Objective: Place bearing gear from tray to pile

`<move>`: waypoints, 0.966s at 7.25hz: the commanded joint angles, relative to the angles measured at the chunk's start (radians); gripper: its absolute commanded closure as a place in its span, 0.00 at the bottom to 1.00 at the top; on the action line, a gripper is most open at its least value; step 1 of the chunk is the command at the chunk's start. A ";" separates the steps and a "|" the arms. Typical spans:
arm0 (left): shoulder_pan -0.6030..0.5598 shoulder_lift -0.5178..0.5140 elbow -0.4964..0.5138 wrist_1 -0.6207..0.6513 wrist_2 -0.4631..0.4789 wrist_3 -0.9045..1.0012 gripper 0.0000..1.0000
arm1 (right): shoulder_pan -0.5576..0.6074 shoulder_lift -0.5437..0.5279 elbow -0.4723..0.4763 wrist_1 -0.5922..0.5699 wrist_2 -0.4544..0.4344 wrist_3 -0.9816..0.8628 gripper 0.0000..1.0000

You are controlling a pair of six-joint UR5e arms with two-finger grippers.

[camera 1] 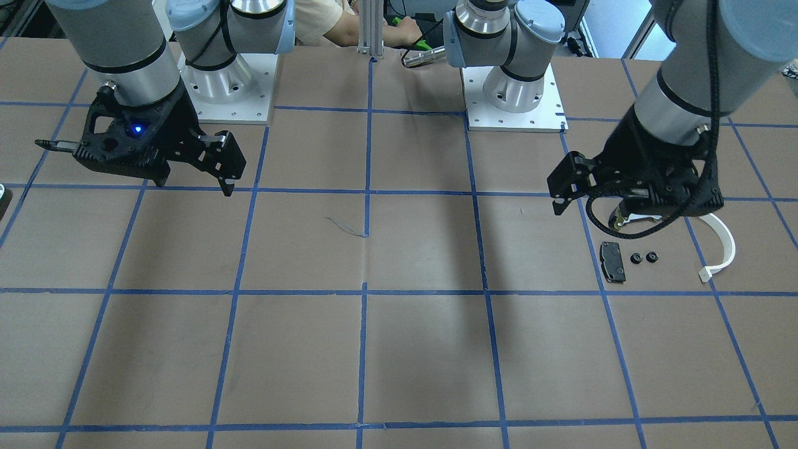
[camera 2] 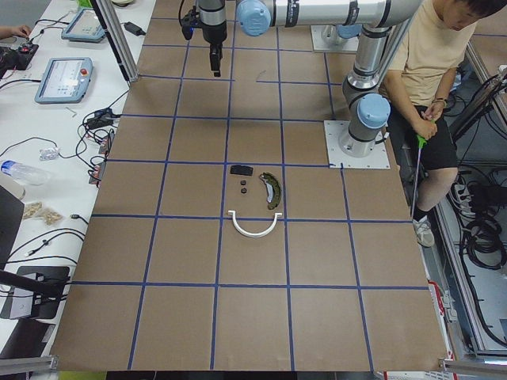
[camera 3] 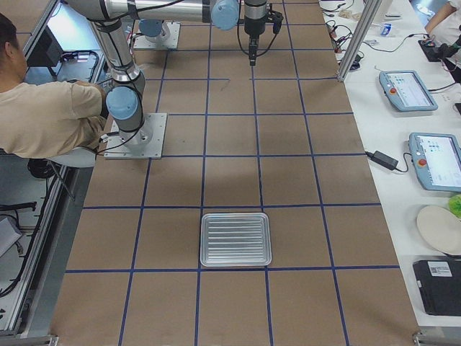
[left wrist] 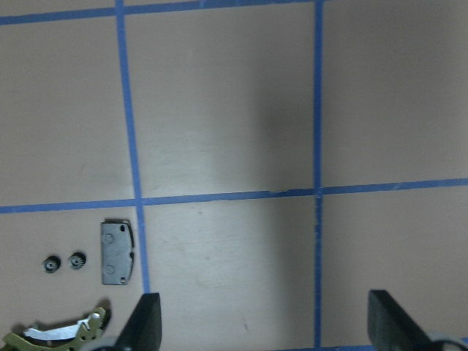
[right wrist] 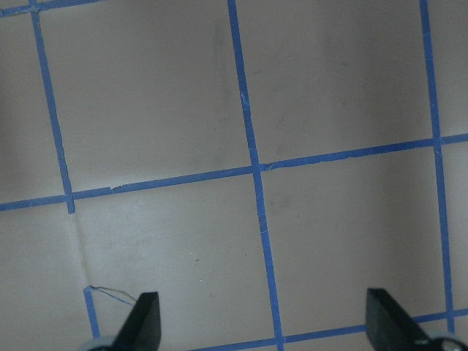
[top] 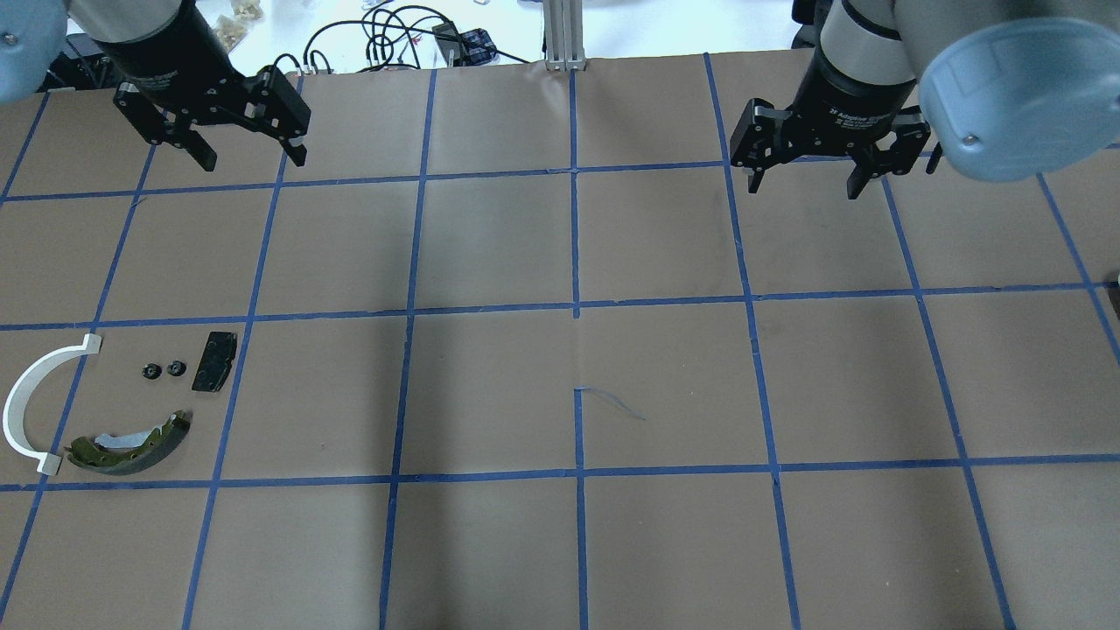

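View from overhead: you see the left gripper (top: 254,157) hanging with its jaws spread wide and gripping nothing, up the frame from the pad (top: 214,361) and well apart from it. Two gears (top: 177,368) lie side by side just left of the pad, near it but not touching. The shoe (top: 131,442) lies below the pad, and the arc (top: 10,411) curls well to the pad's left, past the gears. The right gripper (top: 805,185) hangs far to the pad's right, jaws spread as wide.

Facing the robot, you find the left gripper above the pad in the frame, its body covering most of the shoe. The gears sit just right of the pad, the arc farther right. The right gripper is far to the pad's left.

In the left side view the gears lie just below the pad, the shoe to its lower right, the arc lowest.

The right side view gives you the tray (camera 3: 235,239), flat on the table (camera 3: 302,187) at the end opposite the pad, its ribbed floor showing.

Through the left wrist camera the fingers (left wrist: 146,329) stand wide apart at the bottom edge. The pad lies just up and left of one, gears to the pad's left.

Through the right wrist camera the fingers stand equally wide over a tape (right wrist: 256,168) crossing.
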 commanded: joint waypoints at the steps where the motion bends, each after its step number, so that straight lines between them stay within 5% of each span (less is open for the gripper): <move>1: -0.055 0.021 -0.040 -0.022 -0.012 -0.129 0.00 | 0.000 0.001 0.000 0.000 0.000 0.000 0.00; 7: -0.062 0.107 -0.160 -0.020 -0.004 0.024 0.00 | 0.000 0.001 -0.001 0.000 0.000 0.000 0.00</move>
